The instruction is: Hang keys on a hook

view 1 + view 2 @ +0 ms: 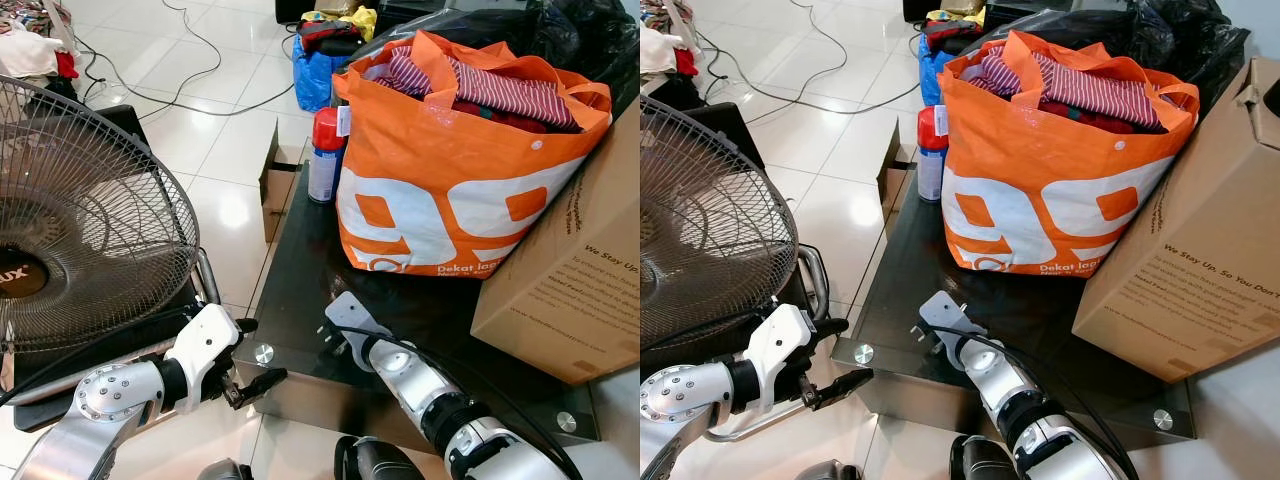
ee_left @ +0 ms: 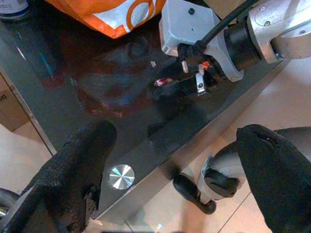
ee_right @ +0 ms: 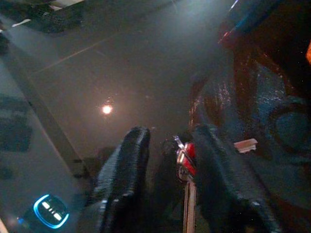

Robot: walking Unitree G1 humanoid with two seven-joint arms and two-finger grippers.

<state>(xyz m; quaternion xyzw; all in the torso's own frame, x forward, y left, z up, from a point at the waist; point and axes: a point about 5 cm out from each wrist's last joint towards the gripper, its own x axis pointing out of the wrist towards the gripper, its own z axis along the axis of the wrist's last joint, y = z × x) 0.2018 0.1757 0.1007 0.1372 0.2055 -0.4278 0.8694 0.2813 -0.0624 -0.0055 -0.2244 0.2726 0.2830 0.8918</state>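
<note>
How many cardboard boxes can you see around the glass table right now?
2. A large cardboard box rests on the glass table at the robot's right, touching the orange bag. A smaller open box stands on the floor off the table's far left edge. Others may be hidden.

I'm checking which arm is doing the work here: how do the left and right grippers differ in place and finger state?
The right gripper is down on the dark glass table, fingers astride the keys; the left gripper hangs off the table's near corner, over the floor. The right gripper's fingers stand narrowly apart with the keys between them; the left gripper's are spread wide around nothing. Both have black fingers on silver arms.
</note>
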